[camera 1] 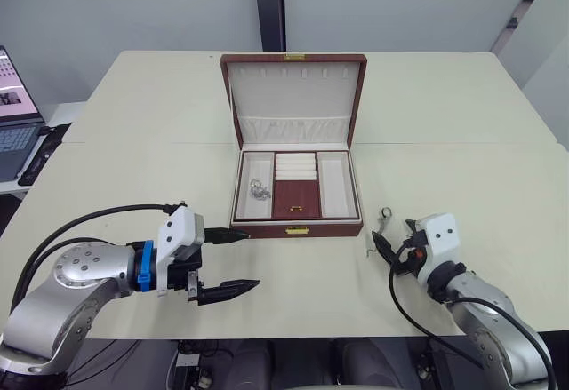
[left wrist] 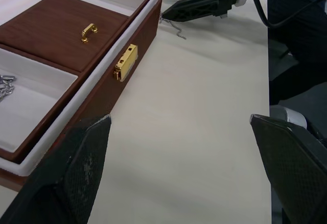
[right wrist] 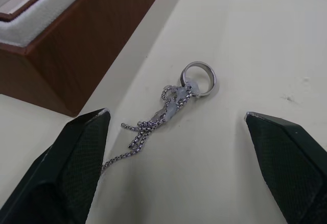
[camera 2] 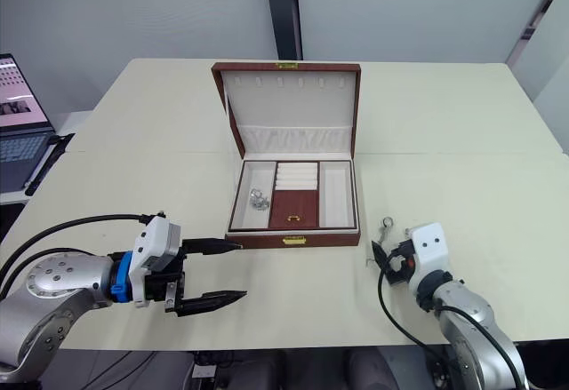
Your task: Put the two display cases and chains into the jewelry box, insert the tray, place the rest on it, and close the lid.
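My right gripper [right wrist: 173,168] hung spread over the chain [right wrist: 162,113]; my left gripper [camera 1: 227,264] gaped beside the jewelry box [camera 1: 296,228], whose tray [camera 1: 296,197] hid everything below.

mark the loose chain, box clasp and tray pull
chain [right wrist: 168,106], right wrist view, on the bunched links by its ring
clasp [left wrist: 125,62], left wrist view, on the gold plate
pull [left wrist: 89,31], left wrist view, on the handle bar
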Controlling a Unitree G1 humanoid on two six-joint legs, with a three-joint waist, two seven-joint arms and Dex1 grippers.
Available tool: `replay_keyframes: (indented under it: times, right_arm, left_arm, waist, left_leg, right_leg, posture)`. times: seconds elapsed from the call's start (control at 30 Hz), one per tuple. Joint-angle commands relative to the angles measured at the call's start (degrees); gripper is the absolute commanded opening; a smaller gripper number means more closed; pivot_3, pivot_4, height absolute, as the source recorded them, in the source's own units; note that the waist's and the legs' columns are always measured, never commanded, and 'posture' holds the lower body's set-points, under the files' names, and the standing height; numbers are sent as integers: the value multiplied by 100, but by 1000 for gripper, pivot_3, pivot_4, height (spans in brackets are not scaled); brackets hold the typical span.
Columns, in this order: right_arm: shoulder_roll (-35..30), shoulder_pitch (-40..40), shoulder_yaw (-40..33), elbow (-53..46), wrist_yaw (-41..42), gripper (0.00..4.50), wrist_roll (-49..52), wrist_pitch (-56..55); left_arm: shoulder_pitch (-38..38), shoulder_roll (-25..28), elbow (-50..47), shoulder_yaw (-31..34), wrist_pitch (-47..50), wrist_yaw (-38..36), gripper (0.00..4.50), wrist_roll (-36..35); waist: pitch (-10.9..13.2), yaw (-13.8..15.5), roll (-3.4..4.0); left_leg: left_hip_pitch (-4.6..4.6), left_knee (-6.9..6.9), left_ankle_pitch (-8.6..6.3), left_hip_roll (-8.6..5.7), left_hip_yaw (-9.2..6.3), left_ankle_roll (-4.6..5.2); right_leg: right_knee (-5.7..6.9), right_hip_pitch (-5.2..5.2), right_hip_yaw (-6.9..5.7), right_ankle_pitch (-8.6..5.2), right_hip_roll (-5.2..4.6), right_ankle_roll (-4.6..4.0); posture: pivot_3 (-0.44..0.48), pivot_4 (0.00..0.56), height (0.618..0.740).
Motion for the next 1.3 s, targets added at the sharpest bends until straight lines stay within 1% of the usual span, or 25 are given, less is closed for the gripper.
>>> replay_keyframes:
  times: [0.03,0.27,0.37,0.47,0.57,0.63,0.83,1.0,1.13,1.3]
  right_arm:
    - [101,-171,102,-60,-161,4468,-144,48]
    - [201,-384,482,179,-376,4468,-506,302]
    - [205,-370,504,215,-440,4468,-595,451]
    - [222,-352,441,285,-483,3930,-659,546]
    - [260,-329,380,285,-476,2942,-645,604]
    - [304,-325,324,276,-499,2379,-628,651]
    - [339,-310,240,281,-508,1087,-646,697]
    - [341,-244,125,176,-432,8,-588,600]
    - [326,-269,-106,46,-210,8,-402,182]
    - [226,-417,-382,-149,148,8,-76,-52]
  left_arm:
    - [28,-36,-103,-14,-149,-37,4500,43]
    - [75,-94,-68,-14,-258,-21,4500,98]
    - [66,-100,-103,9,-235,25,4500,79]
    - [-27,-82,-223,-1,-99,131,4500,1]
    - [-158,-62,-352,-1,90,255,4500,-104]
    - [-218,-60,-406,-4,182,307,4500,-144]
    - [-346,-108,-473,-41,316,395,4500,-199]
    - [-358,-160,-324,-75,231,368,4500,-144]
    - [-224,-198,-216,-67,92,330,4500,-65]
    - [-30,-221,-117,52,-42,324,4500,-23]
  waist:
    - [0,0,0]
    - [-1,-2,-1]
    - [-5,-1,-6]
    - [-10,0,-12]
    - [-15,1,-18]
    - [-19,1,-21]
    - [-20,2,-21]
    - [-20,2,-21]
    - [-19,3,-20]
    - [-18,-1,-18]
  left_leg:
    - [0,0,0,0,0,0]
    - [0,0,0,0,0,0]
    - [2,0,0,0,0,0]
    - [3,0,0,0,0,0]
    - [3,0,0,0,-3,0]
    - [3,0,0,0,-3,0]
    - [4,0,0,0,-5,0]
    - [4,0,0,-2,-5,0]
    - [3,0,0,-1,-5,0]
    - [4,0,0,-1,-1,0]
  right_leg:
    - [0,0,0,0,0,0]
    - [0,0,-1,0,0,0]
    - [2,0,-1,0,0,0]
    - [1,2,-1,0,0,0]
    - [1,2,-1,0,0,0]
    - [1,3,-1,0,0,0]
    - [2,4,-2,0,1,0]
    - [1,4,-3,0,1,0]
    - [1,4,-3,0,1,0]
    - [2,2,-3,0,0,0]
  posture:
    - [0,150,740]
    - [0,150,740]
    - [0,150,740]
    - [0,150,740]
    - [0,150,740]
    - [0,150,740]
    - [0,150,740]
    - [0,150,740]
    - [0,150,740]
    - [0,150,740]
